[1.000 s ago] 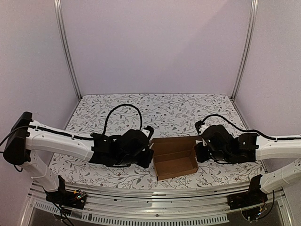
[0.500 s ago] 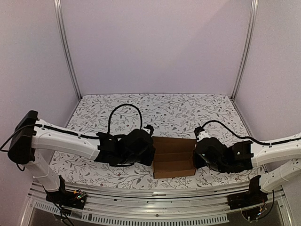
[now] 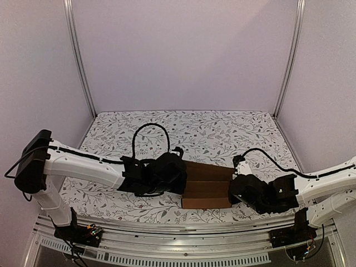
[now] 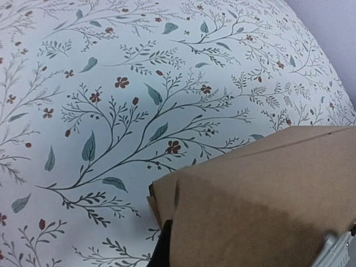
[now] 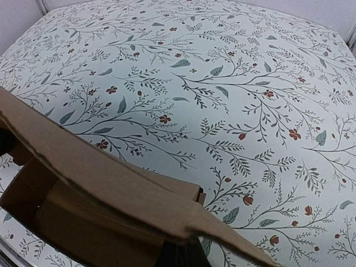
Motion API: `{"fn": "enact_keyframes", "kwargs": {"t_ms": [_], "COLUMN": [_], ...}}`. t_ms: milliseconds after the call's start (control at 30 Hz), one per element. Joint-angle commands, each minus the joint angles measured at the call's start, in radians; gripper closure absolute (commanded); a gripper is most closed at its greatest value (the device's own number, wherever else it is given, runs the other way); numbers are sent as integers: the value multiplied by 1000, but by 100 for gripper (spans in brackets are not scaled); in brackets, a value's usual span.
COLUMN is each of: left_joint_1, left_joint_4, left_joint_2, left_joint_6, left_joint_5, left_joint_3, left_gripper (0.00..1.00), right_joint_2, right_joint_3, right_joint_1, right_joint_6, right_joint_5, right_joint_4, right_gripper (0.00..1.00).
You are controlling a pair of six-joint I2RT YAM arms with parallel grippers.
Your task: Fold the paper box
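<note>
The paper box sits low in the middle of the overhead frame, on the flowered table cover, caught between the two arms. The left gripper is pinched tight on the box's left end, and cardboard fills the lower right of its wrist view. The right gripper is closed down on the right end. In its wrist view a flap runs across the lower left, with the box's open inside beneath it.

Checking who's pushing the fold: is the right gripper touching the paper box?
Touching. In the right wrist view the paper box flap lies directly against the dark fingers of the right gripper, no gap.
</note>
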Motion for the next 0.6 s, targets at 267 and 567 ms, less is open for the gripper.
{"fn": "enact_keyframes", "kwargs": {"t_ms": [267,567], "left_joint_1": [-17,-31], "left_joint_4": [20,23], "left_joint_2": [57,92], "left_joint_6": [-42,-59], "left_joint_5": [66,97], "left_joint_3": [41,68], "left_gripper": [100,100], "right_joint_2": [85,118], "right_joint_3": [12,23], "right_joint_1": [81,91], "right_joint_6": [39,50], "right_joint_5": [61,68], "right_joint_4": [47,47], "right_gripper": [100,100]}}
